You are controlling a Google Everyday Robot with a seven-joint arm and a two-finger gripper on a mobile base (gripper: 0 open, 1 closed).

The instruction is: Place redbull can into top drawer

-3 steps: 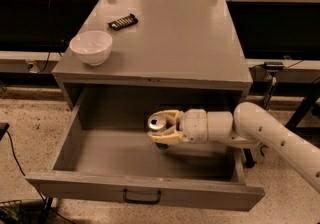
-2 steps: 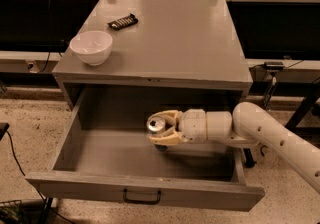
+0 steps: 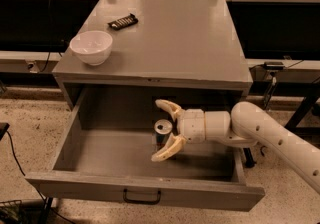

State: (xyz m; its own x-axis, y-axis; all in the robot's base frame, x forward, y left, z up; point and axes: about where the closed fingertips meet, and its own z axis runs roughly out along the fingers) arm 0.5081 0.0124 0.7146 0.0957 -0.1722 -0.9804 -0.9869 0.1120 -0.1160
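The top drawer [image 3: 75, 143] of the grey cabinet is pulled fully out, with a small dark handle on its front panel. The redbull can [image 3: 162, 133] stands upright on the drawer floor, right of the middle, its silver top facing up. My gripper [image 3: 161, 130] reaches in from the right, inside the drawer. Its two cream fingers [image 3: 169, 108] are spread wide on either side of the can and stand apart from it. The can's lower body is partly hidden by the near finger.
A white bowl [image 3: 91, 46] sits at the front left of the cabinet top [image 3: 180, 43]. A flat black bar-shaped object [image 3: 123, 21] lies behind it. My white arm [image 3: 270, 135] crosses the drawer's right wall. Dark panels stand to the left and right of the cabinet.
The fingers were closed on the can before. They have now opened wide and let the can go, and it stands on the drawer floor.
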